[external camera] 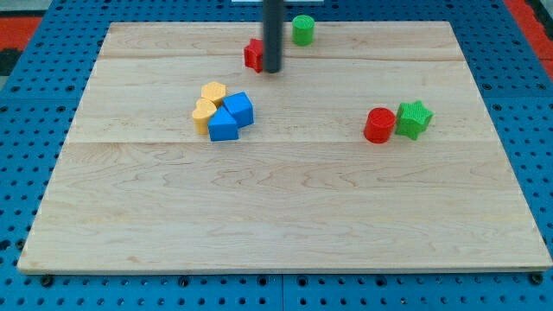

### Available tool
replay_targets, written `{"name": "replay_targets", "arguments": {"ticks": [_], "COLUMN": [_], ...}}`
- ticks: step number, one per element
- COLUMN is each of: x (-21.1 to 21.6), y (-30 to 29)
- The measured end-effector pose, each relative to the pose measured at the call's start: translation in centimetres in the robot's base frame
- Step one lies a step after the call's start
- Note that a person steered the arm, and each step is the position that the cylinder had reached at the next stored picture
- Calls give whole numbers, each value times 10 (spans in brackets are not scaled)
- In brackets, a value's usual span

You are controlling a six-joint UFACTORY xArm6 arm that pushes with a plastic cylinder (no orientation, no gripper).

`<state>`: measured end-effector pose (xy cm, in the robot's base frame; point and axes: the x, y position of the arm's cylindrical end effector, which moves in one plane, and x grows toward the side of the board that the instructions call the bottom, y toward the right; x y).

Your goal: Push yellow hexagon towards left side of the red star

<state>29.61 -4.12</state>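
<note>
**Rod tip standing beside the red star, away from the yellow hexagon.**

My tip is resting just to the view's right of the red star, touching or nearly so; the end effector is a bare rod, so no spread or pinch applies. The yellow hexagon is lying below and left of the red star, clustered with a second yellow block, a blue cube and another blue block. A clean push probably means circling to the hexagon's lower side and driving it upward, clear of its neighbours, to the star's left. No containers are sitting on the desk.
</note>
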Motion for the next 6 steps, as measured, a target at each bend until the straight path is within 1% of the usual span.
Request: {"name": "replay_targets", "arguments": {"ticks": [1,2,3,4,5,6], "x": [-14,-37,-49,-61,-4,71], "y": [-30,-8,30,43,41,12]}}
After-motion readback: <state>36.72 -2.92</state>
